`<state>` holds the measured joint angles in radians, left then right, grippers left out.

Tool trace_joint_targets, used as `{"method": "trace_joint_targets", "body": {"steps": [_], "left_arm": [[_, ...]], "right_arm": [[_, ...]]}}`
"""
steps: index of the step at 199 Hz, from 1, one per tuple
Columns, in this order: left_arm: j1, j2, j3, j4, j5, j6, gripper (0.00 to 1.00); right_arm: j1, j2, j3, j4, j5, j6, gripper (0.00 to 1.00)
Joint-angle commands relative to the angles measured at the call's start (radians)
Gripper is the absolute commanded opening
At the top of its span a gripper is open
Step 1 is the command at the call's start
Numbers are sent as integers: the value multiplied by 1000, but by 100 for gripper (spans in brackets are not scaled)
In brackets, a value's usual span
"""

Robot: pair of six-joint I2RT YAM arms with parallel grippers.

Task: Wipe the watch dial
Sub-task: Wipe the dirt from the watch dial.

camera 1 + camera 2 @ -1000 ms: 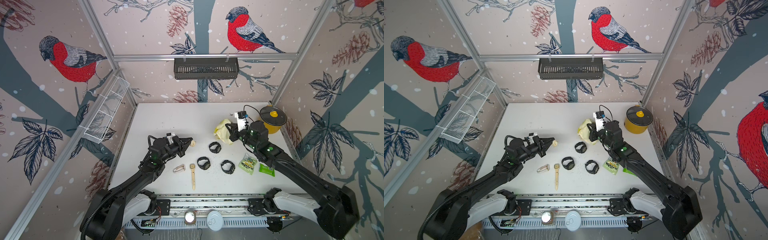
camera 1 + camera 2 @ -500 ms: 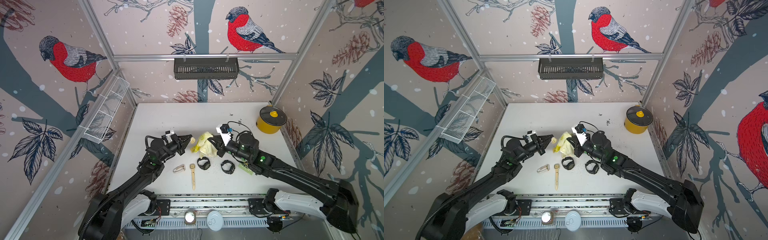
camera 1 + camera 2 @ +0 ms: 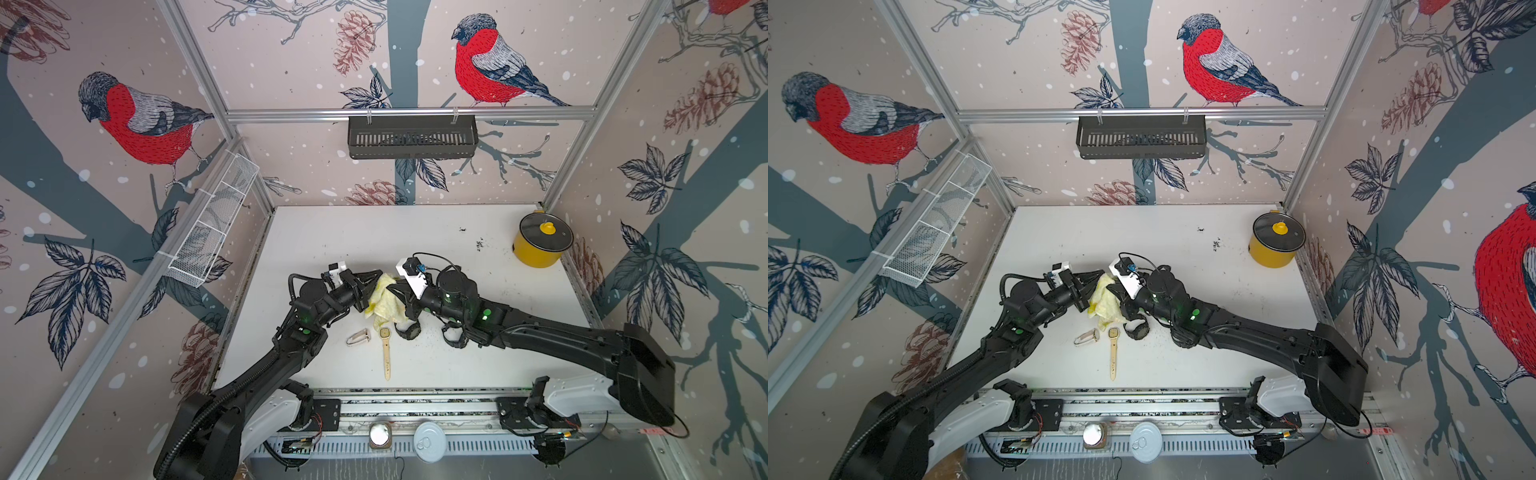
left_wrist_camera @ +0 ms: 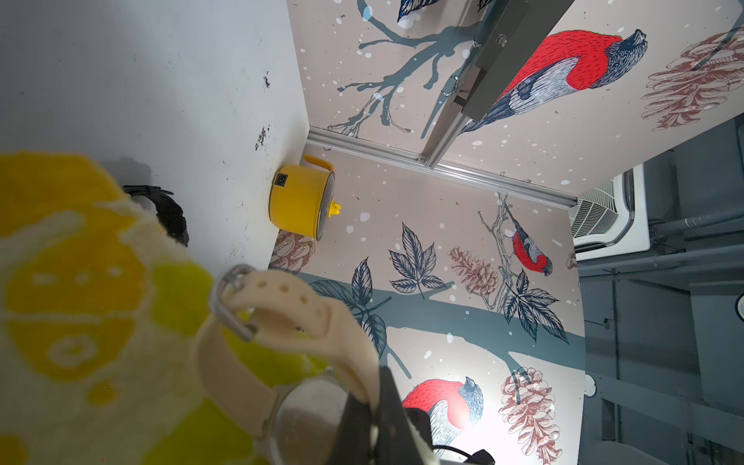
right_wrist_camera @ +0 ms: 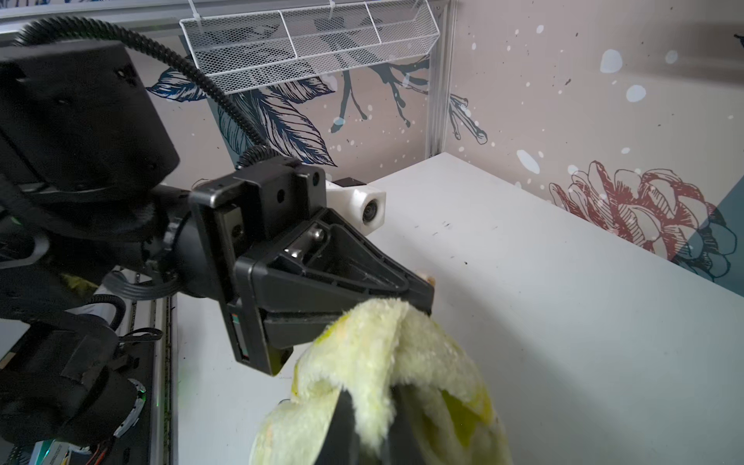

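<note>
My left gripper (image 4: 372,402) is shut on the strap of a cream watch (image 4: 282,314), held up off the table. Its round glass dial (image 4: 310,418) sits right beside the fingers. My right gripper (image 5: 374,426) is shut on a fluffy yellow cloth (image 5: 382,354). The cloth (image 4: 80,302) lies up against the watch on its strap and dial side. In both top views the two grippers meet tip to tip over the table's middle, left gripper (image 3: 374,275) and right gripper (image 3: 399,291), with the cloth (image 3: 386,301) bunched between them and covering the watch.
Under the grippers lie two black watches (image 3: 409,330) (image 3: 455,336), a beige-strapped watch (image 3: 385,345) and a small pale watch (image 3: 358,336). A yellow lidded pot (image 3: 540,243) stands at the back right. A white mesh basket (image 3: 212,224) hangs on the left wall.
My right arm has swung left from near the pot, carrying the cloth, and the cloth now rests against the watch. The left gripper has stayed almost in place.
</note>
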<state>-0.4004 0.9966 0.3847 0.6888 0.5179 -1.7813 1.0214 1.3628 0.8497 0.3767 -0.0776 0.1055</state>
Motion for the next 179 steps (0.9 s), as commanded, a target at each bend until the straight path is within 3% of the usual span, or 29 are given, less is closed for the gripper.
{"method": "trace_joint_targets", "body": {"steps": [1,55,123,179], "left_arm": [[-2,-16,-1,46,11,-23,0],[-6,-15,-8,43,11,-20,0],[-28,7,-18,62,-6,-16,0],[-23,-26,-33,29,-75,-4,0]], "right_arm": [[-3,25,1,81,40,7,3],[-75,52,-23,118,29,78,3],[-11,115,26,152,-18,85,3],[12,-30,-92,186,122,84,3]]}}
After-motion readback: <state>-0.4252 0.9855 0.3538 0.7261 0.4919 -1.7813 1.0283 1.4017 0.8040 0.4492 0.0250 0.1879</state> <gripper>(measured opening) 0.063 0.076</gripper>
